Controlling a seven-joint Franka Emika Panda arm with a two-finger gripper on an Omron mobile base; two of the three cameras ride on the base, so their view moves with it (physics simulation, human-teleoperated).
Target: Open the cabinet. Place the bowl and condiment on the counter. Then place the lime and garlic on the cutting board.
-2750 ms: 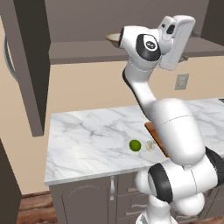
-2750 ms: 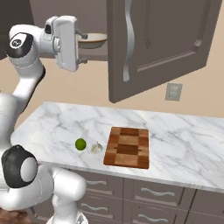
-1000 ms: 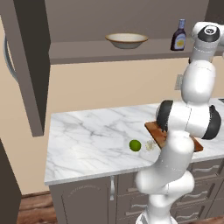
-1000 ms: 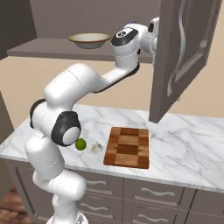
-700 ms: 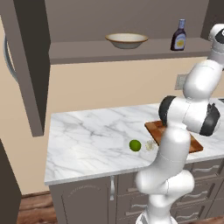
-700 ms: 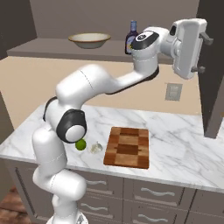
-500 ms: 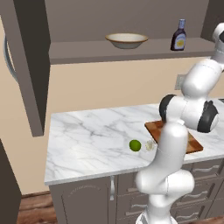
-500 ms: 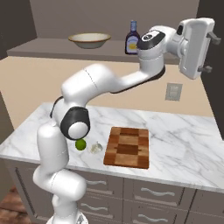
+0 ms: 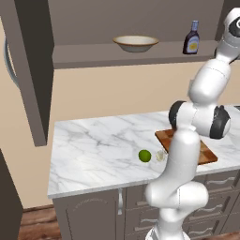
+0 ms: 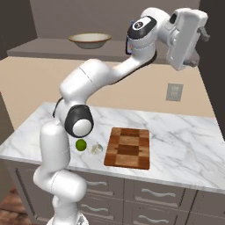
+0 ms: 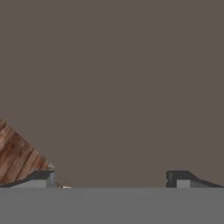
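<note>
1. Cabinet (image 9: 28, 70): doors swung wide, shelf inside exposed. First step looks done.
2. Bowl (image 9: 135, 43) sits on the cabinet shelf, above the cutting board and off to its left. Not yet brought down.
3. Condiment (image 9: 191, 38) stands upright on the same shelf, well apart from the bowl, above the cutting board; in the right base view the arm's upper joint mostly hides it.
4. Cutting board (image 10: 128, 147) lies flat on the counter (image 9: 93, 150), nothing on it.
5. Lime (image 10: 81, 144) rests on the counter just left of the cutting board; garlic (image 10: 96, 149) between lime and board, near both. Neither placed yet.
6. Gripper (image 11: 113, 178) is raised high above the cutting board's right side, close against a dark cabinet panel. Fingers (image 11: 42, 176) spread wide, holding nothing.
7. Judgement: one step of three finished; bowl, condiment, lime and garlic all remain to be moved.
</note>
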